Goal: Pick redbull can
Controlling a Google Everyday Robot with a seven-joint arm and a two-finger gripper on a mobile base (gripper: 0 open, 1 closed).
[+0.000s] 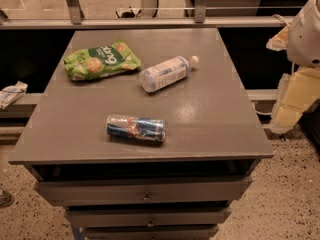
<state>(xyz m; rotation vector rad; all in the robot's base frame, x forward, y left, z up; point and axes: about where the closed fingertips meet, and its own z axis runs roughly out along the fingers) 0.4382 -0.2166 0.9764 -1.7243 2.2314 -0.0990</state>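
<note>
The redbull can (136,128) lies on its side on the grey table (210,119), near the front edge and a little left of centre. Its blue and silver panels and red-orange mark face up. My gripper (293,101) shows as pale yellow parts under the white arm (306,31) at the right edge of the camera view. It is beyond the table's right side, well apart from the can and holding nothing that I can see.
A clear plastic bottle (165,73) with a white cap lies on its side mid-table. A green snack bag (100,60) lies at the back left. Drawers (146,191) sit under the tabletop. A rail (150,23) runs behind the table.
</note>
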